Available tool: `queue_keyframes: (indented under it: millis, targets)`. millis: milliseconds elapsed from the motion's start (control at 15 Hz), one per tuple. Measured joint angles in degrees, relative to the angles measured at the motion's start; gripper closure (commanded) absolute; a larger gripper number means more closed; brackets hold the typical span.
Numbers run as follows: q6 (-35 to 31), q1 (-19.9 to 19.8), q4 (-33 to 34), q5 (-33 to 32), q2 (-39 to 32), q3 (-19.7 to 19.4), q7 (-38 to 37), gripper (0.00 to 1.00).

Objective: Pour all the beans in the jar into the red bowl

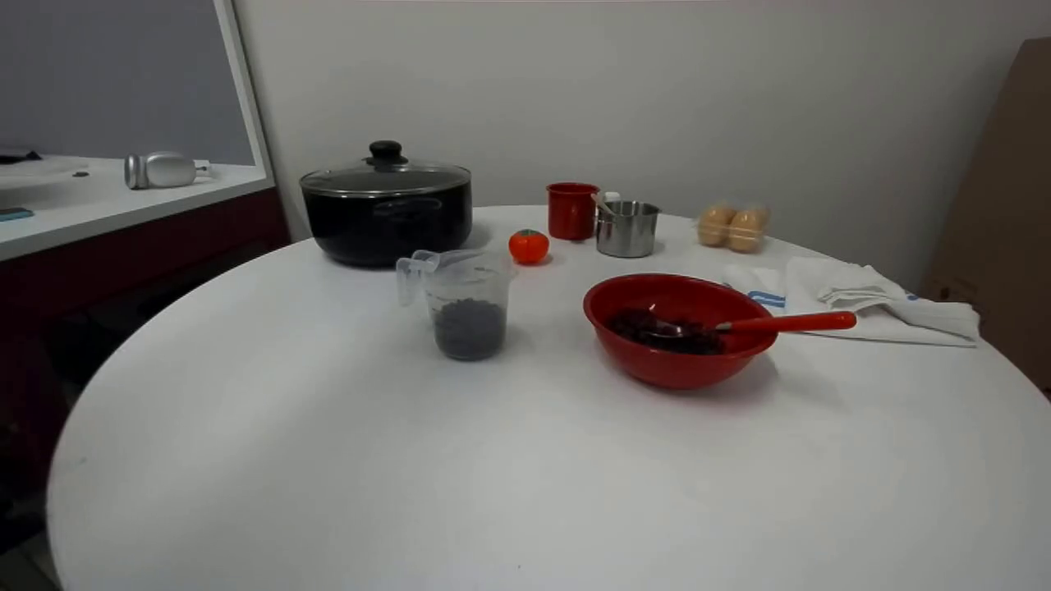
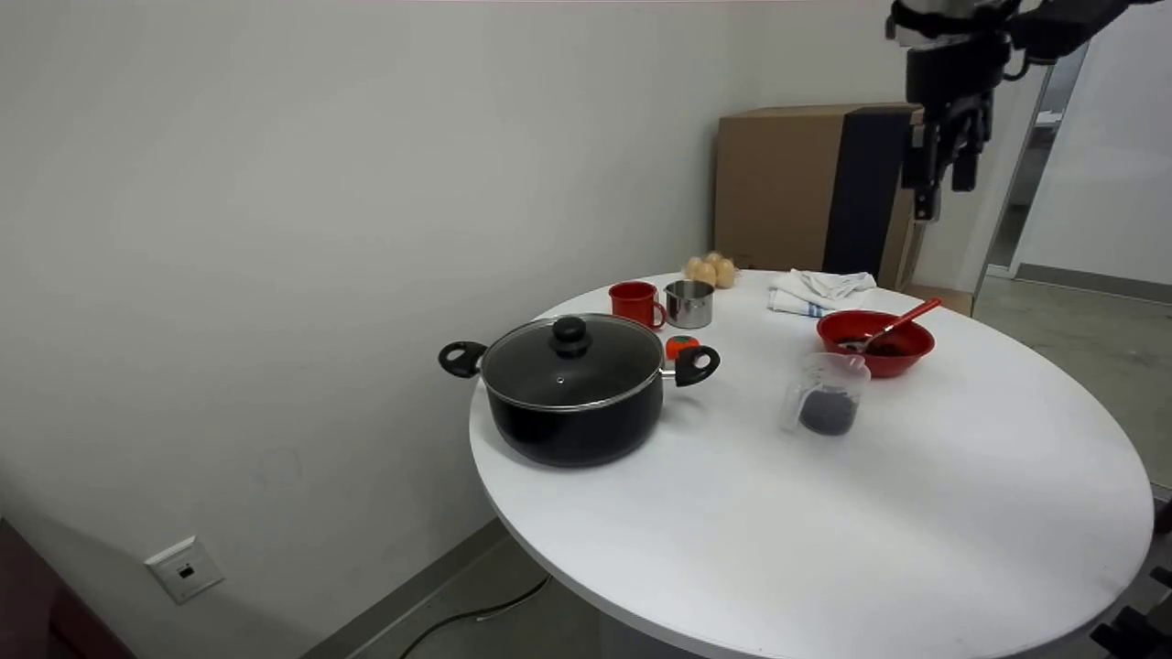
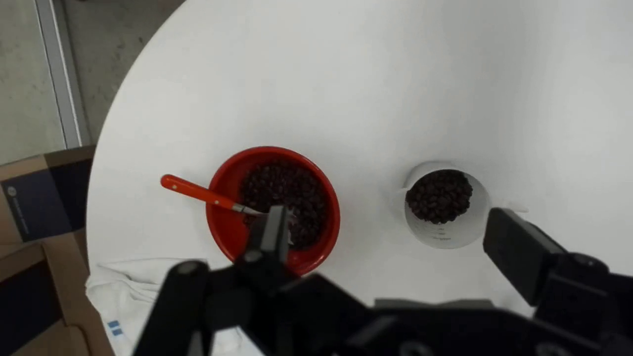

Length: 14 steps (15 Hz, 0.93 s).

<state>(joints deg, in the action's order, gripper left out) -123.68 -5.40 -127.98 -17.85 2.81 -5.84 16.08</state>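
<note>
While the beans [image 3: 439, 195] are sitting as a dark mass in the lower part of the clear jar [image 1: 472, 287], the pour, to my reading, is not yet under way. The jar is standing upright on the white table [image 1: 328, 460], near the red bowl [image 1: 673, 373] but not touching it, and its handle is pointing away from the bowl. More dark beans [image 3: 306, 198] of the same look are already lying in the bowl — where they are coming from, I cannot tell.

The gripper [image 3: 388, 217] is hanging well above the table with its fingers spread wide, holding nothing. So the whole job seems to be waiting: reaching down, grasping the jar, lifting it, tipping it over the bowl and emptying out every last bean.

As for obstacles, a spoon [image 1: 772, 323] is resting in the bowl, its head in the beans and its red handle sticking out over the rim on the side opposite the jar. That is leaving the jar's side open for pouring — though a bump could be tipping the spoon out. A white cloth [image 1: 891, 310] is lying near the bowl. The lidded black pot [image 1: 394, 226] is standing apart from the jar, while a tomato [image 1: 529, 246], a red cup [image 1: 572, 212], a metal cup [image 1: 628, 234] and some eggs [image 1: 745, 230] are sitting farther back toward the wall [image 1: 525, 98]. None of these seems to be blocking the way from jar to bowl.
</note>
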Motion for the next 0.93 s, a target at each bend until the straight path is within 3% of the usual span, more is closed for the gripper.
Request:
queue_keyframes:
  millis: [533, 933]
  targets:
    - [-0.7, 6.2, -1.2, -2.4, -7.8, 7.2, 7.3, 0.00]
    - [-0.9, 7.7, -6.2, -6.0, -9.4, 9.5, 17.3, 0.00]
